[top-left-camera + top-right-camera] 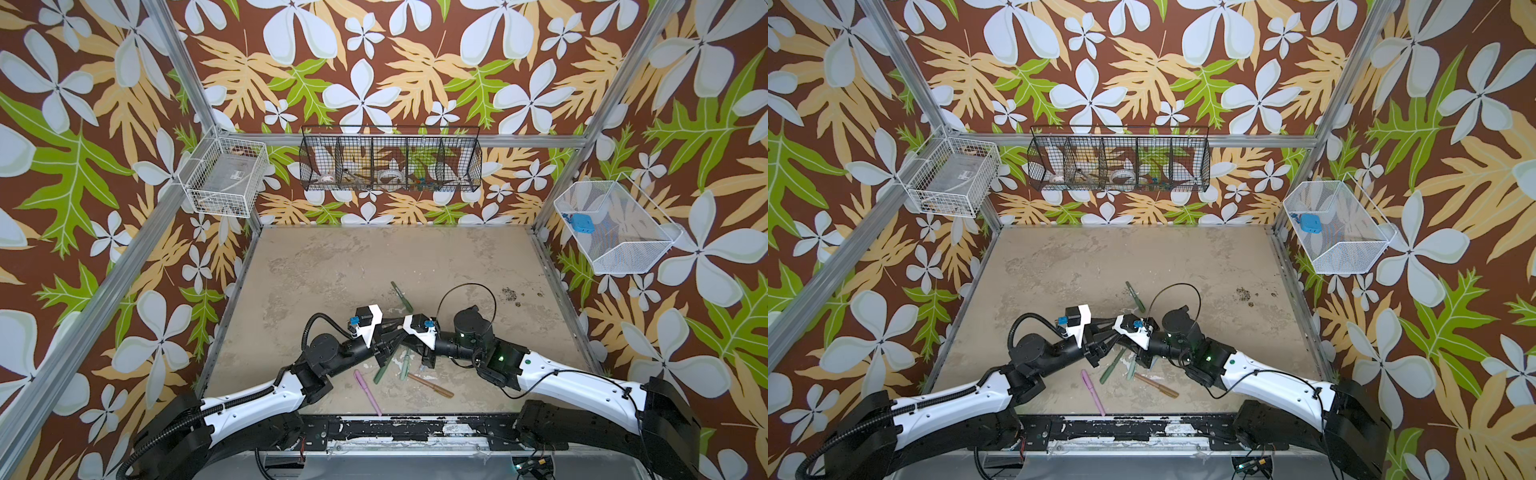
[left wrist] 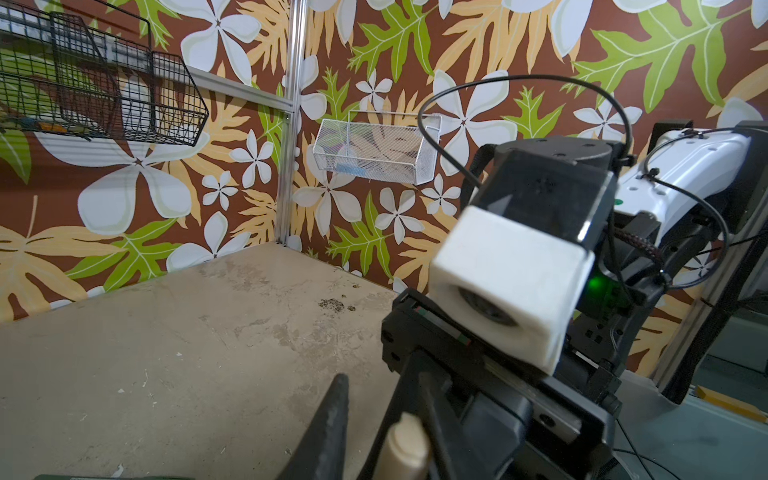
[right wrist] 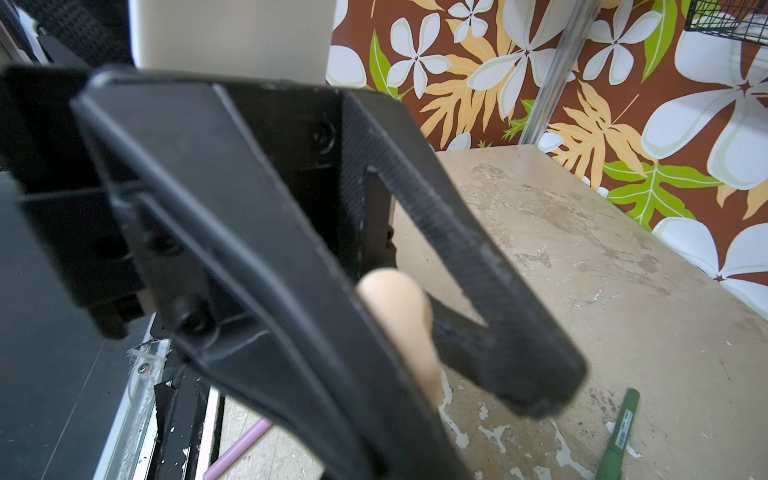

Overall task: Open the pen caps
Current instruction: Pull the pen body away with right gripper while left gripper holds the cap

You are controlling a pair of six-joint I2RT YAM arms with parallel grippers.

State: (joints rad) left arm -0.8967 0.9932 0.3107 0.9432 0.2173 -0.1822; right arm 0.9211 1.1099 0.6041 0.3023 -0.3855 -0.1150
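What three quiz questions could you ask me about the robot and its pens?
1. True or false: the brown pen stands upright on the table.
2. Which pen do the pincer fingers squeeze in the right wrist view? A pink, B beige, C brown.
3. What colour is the pen lying farthest back?
Key: 1 false, it lies flat. 2 B, the beige pen. 3 green.

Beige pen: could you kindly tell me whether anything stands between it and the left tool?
Nothing visible does; the beige pen sits between the fingers of the left tool, with nothing else in the gap.
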